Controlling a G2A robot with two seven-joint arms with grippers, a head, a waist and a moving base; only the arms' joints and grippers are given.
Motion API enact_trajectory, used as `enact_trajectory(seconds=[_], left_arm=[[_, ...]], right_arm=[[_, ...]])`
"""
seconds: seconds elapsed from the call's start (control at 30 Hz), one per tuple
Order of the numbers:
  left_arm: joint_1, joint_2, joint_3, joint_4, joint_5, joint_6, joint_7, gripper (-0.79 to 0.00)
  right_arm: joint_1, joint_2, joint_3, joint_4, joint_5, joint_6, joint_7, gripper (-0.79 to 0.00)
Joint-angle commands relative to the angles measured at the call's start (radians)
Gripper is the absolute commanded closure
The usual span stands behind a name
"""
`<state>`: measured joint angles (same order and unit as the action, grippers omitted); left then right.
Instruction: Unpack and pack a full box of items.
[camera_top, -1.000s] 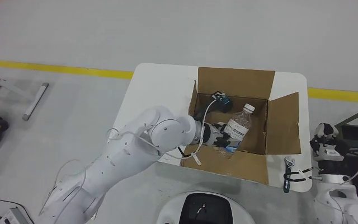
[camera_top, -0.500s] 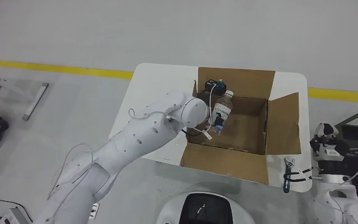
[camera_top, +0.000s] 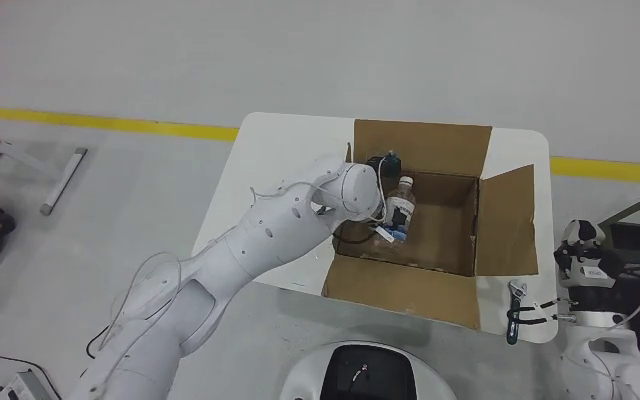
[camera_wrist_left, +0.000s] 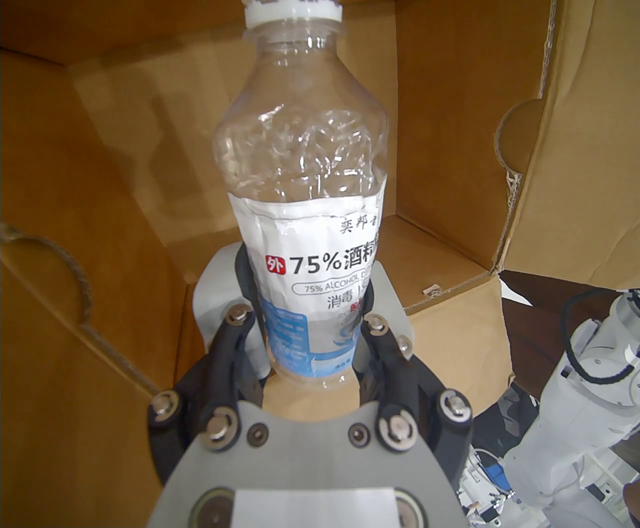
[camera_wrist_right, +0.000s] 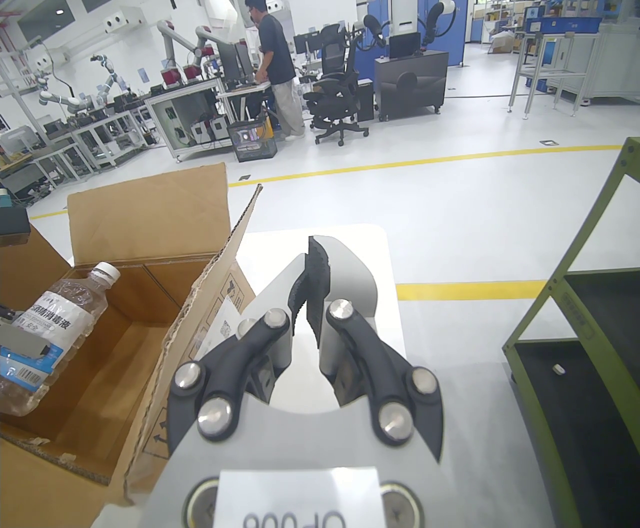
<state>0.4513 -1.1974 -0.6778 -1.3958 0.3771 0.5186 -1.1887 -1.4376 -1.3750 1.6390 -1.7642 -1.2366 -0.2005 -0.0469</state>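
Observation:
An open cardboard box (camera_top: 455, 275) stands on the white table (camera_top: 275, 160). My left gripper (camera_wrist_left: 312, 345) is shut on a clear plastic bottle (camera_wrist_left: 305, 200) with a white cap and a white-and-blue label. In the top view the bottle (camera_top: 401, 208) hangs over the box's left side, just inside its left wall. The same bottle (camera_wrist_right: 47, 332) is seen from the right wrist, held above the box (camera_wrist_right: 145, 350). My right gripper (camera_wrist_right: 310, 285) is shut with nothing in it, at the table's right front corner (camera_top: 515, 315).
The box's flaps (camera_top: 508, 220) stand up on the far and right sides. A green shelf frame (camera_wrist_right: 580, 320) stands to the right of the table. Bare tabletop lies left of the box.
My left arm has carried the bottle from the middle of the box toward its left wall, then held it there, turning slightly. The right arm has not moved.

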Motion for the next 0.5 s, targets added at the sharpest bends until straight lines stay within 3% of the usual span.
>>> enact_trajectory(seconds=[0.0,0.3,0.47], left_arm=[[0.000,0.000,0.000,-0.001,0.001,0.000,-0.001,0.000],[0.000,0.000,0.000,-0.001,0.001,0.000,-0.001,0.000],[0.032,-0.007,-0.031,0.080,-0.095,0.007,0.034,0.000]], right_arm=[[0.000,0.000,0.000,0.000,0.000,0.000,0.000,0.000],[0.000,0.000,0.000,0.000,0.000,0.000,0.000,0.000],[0.000,0.000,0.000,0.000,0.000,0.000,0.000,0.000]])
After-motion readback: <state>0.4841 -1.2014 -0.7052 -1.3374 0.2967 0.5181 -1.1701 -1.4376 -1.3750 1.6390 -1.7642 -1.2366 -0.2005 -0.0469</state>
